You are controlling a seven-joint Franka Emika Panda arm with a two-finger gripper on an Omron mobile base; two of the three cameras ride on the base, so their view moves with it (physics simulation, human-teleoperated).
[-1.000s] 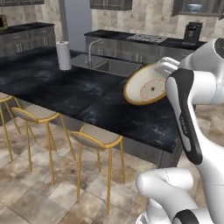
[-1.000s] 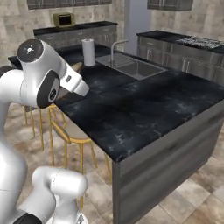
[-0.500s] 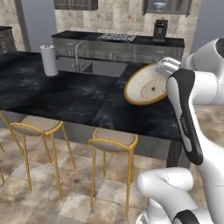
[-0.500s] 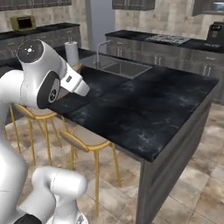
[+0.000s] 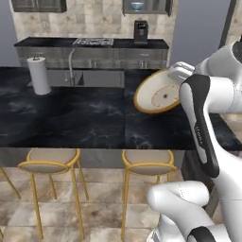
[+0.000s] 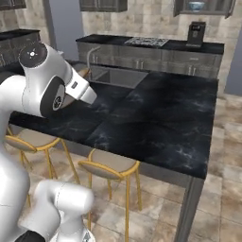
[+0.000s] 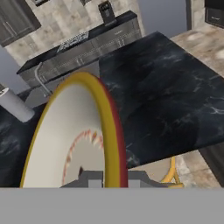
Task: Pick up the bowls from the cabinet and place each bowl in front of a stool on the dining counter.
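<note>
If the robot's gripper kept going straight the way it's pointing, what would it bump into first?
Probably the dining counter: beyond the cream bowl that the gripper holds, its black marble top lies ahead. Depth is hard to judge.

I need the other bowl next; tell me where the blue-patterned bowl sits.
The blue-patterned bowl sits in the wall cabinet at the top of the left base view, directly above the coffee machine on the back counter.

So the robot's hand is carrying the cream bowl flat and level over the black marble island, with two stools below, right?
Not quite. The cream bowl is not level: it is tipped up on its edge, its inside facing sideways, as the left base view shows. The rest holds: the hand carries it over the black marble island, with two stools below.
</note>
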